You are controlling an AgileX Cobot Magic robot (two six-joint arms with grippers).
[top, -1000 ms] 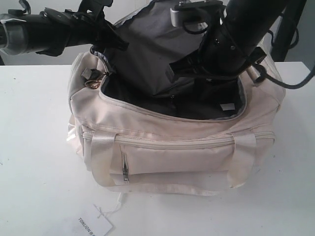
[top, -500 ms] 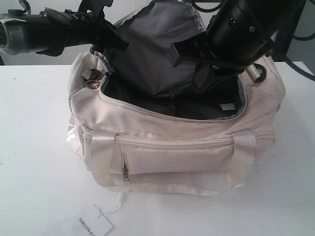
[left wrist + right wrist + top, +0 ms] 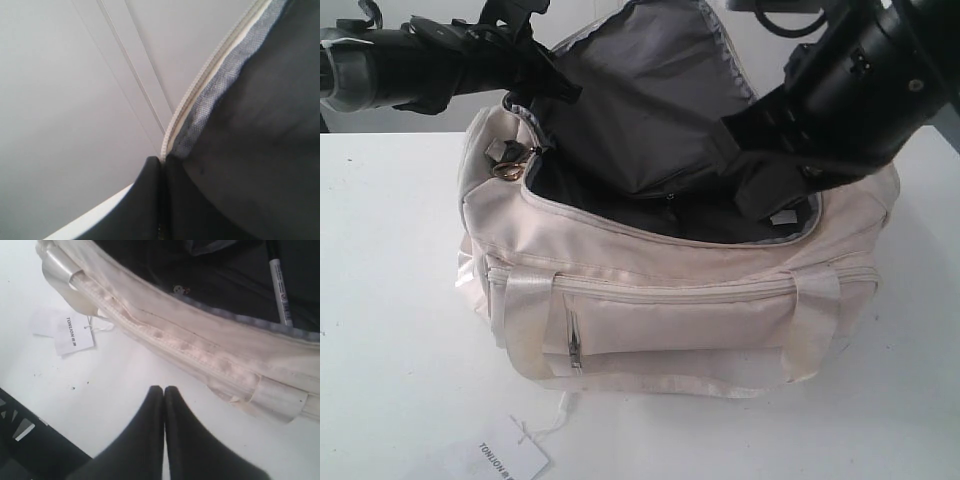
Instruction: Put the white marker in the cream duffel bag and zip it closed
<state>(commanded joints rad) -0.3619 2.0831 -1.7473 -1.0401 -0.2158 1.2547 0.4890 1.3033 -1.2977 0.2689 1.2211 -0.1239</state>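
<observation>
Marker (image 3: 278,287) is seen inside the cream duffel bag (image 3: 670,320), whose flap (image 3: 650,90) is propped up by left pincer (image 3: 162,161); right pincer (image 3: 164,389) is held together, empty.

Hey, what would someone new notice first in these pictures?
The cream duffel bag fills the middle of the white table, its top flap held up by the left hand. The white marker lies inside, and a paper tag sits in front.

The cream duffel bag (image 3: 670,320) is set on the desk (image 3: 390,300); the white marker (image 3: 278,287) is contained inside it; a paper tag (image 3: 505,460) is laid before it.
</observation>
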